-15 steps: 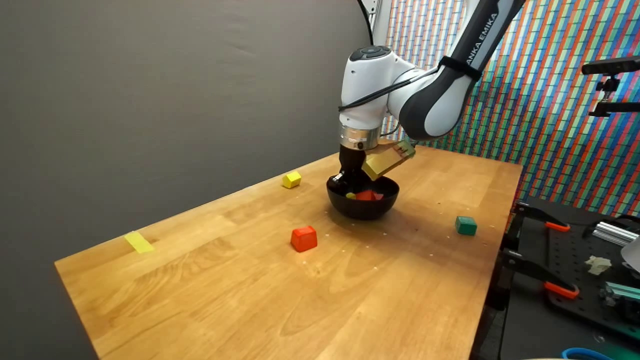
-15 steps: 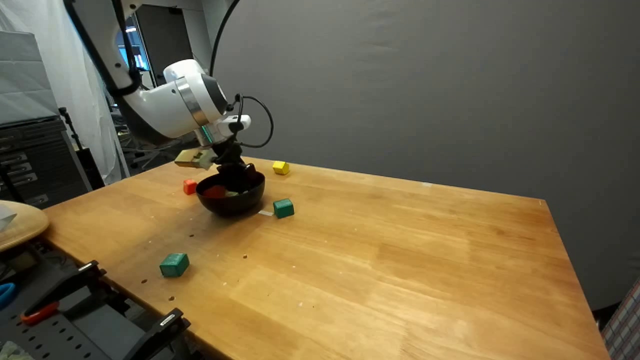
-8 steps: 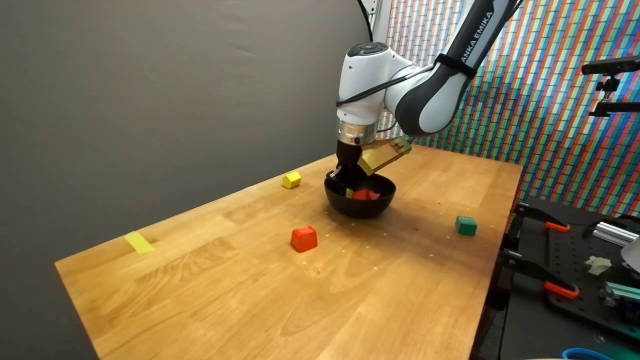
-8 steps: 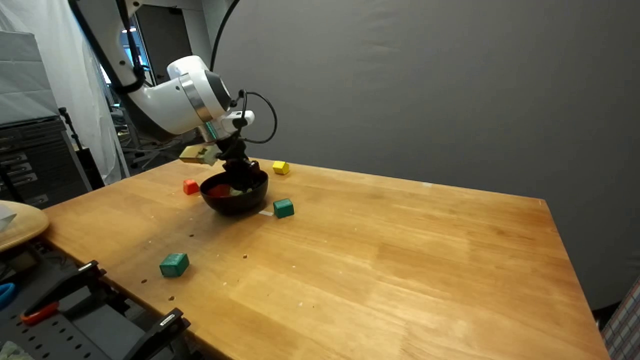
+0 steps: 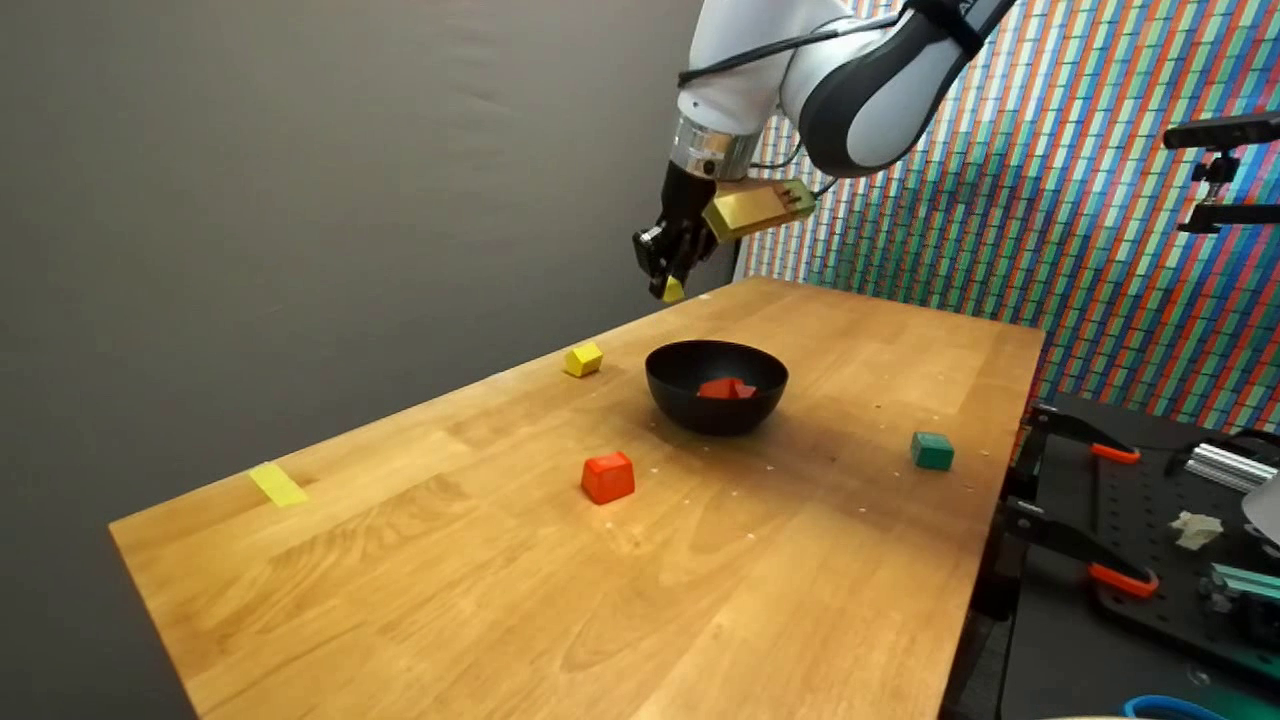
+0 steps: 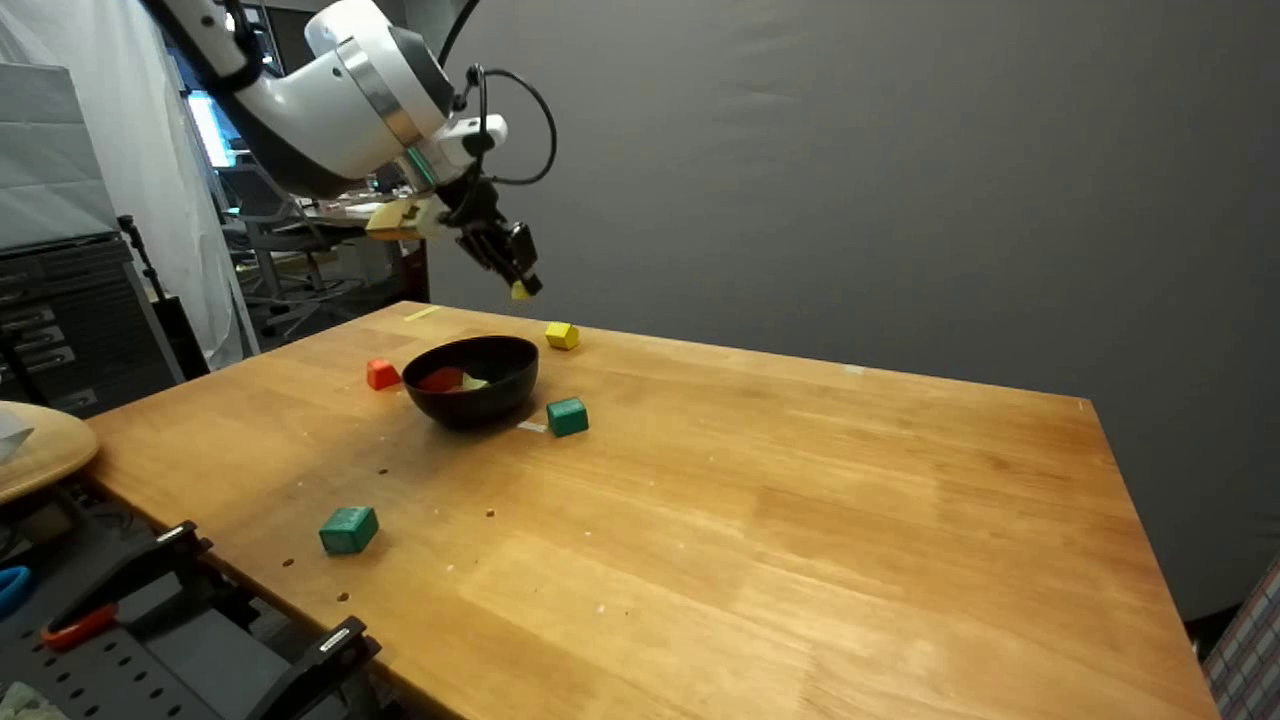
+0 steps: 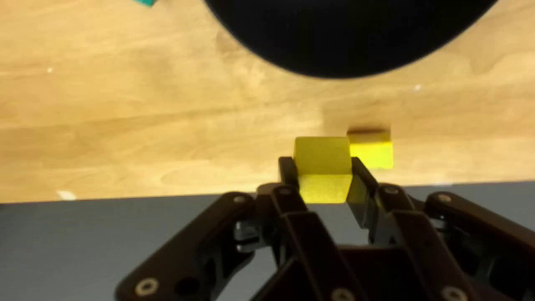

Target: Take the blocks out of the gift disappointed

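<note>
Gripper clamped on 1 yellow block, in wrist view another yellow block partly hidden, black bowl cropped

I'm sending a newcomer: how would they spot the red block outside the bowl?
Find the black bowl on the wooden table. In an exterior view, the red block sits apart from it, to its lower left. Unlike the red shapes in the bowl, it rests on the table.

grey wall | wooden table alongside | multicoloured grid backdrop | white curtain | dark drawer cabinet | office chair
</note>
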